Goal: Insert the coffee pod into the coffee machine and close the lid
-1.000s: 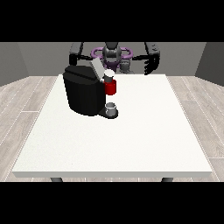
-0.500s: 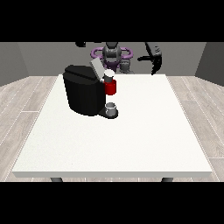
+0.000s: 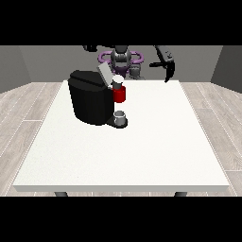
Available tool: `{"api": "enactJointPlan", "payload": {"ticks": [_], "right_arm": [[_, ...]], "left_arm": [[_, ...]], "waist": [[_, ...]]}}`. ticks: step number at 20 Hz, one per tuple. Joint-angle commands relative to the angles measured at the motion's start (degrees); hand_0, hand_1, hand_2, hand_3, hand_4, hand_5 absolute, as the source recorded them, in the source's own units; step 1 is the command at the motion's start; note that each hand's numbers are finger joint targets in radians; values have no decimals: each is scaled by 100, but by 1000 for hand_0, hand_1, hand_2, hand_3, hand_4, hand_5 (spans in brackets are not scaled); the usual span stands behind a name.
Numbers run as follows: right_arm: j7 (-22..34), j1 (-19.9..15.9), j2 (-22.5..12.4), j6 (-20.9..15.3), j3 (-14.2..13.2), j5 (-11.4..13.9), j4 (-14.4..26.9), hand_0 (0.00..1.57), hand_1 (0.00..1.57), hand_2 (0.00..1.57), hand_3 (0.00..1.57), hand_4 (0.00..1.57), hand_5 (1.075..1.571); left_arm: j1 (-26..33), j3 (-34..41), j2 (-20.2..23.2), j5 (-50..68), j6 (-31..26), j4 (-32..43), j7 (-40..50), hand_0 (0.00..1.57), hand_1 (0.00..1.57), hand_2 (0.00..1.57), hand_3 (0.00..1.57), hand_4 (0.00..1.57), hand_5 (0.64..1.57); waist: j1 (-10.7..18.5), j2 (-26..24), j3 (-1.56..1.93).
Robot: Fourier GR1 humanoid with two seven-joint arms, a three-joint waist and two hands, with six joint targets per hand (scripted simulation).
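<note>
pod sits at the open machine, both hands raised well behind it

the coffee pod [image 3: 117,81], a small white piece, sits at the top front of the coffee machine [image 3: 92,101], just above the red part [image 3: 120,94] and beside the tilted grey lid [image 3: 104,73], which stands open. whether the pod is fully seated cannot be told. a small cup [image 3: 120,116] stands on the machine's base below it.

the machine stands on the far left part of the white table [image 3: 156,151]. the lid slants up and to the left, so closing it looks like a rightward and downward push.

the hand at the view's right [image 3: 169,67] hangs high past the far edge, well apart from the machine, fingers pointing down and holding nothing. the hand at the view's left [image 3: 90,48] is above and behind the machine and seems nearer the lid; its fingers cannot be made out.

wide bare tabletop lies in front and to the right.
</note>
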Motion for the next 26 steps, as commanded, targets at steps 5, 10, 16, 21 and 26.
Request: {"api": "enactJointPlan", "payload": {"ticks": [5, 10, 16, 21, 26], "right_arm": [[436, -1072, 55, -684, 44, 509, 238, 0, 0, 0, 0, 211, 1571], [36, -1405, 56, -857, -475, 554, 929, 0, 0, 0, 0, 344, 1571], [29, -1797, -355, -441, -1195, 145, 1379, 0, 0, 0, 0, 414, 1571], [-250, -2332, -523, -508, -1535, 108, 1878, 0, 0, 0, 0, 394, 1571], [-69, -2644, -144, -816, -1286, 326, 2314, 0, 0, 0, 0, 443, 1571]], "left_arm": [[10, -138, -6, 299, -62, -567, -30, 0, 0, 0, 0, 181, 1571], [362, -545, -129, 300, -210, -1307, 33, 0, 0, 0, 0, 185, 1571], [304, -298, 183, 593, -297, -1531, 148, 0, 0, 0, 0, 376, 1571], [525, -433, 149, 442, -184, -1422, -508, 0, 0, 0, 0, 342, 1571], [326, -360, 204, 768, -202, -1511, -50, 0, 0, 0, 0, 357, 1571]], "waist": [[276, 803, 0], [588, 909, 1], [521, 1202, 1], [562, 1583, 0], [520, 1411, 0]]}}
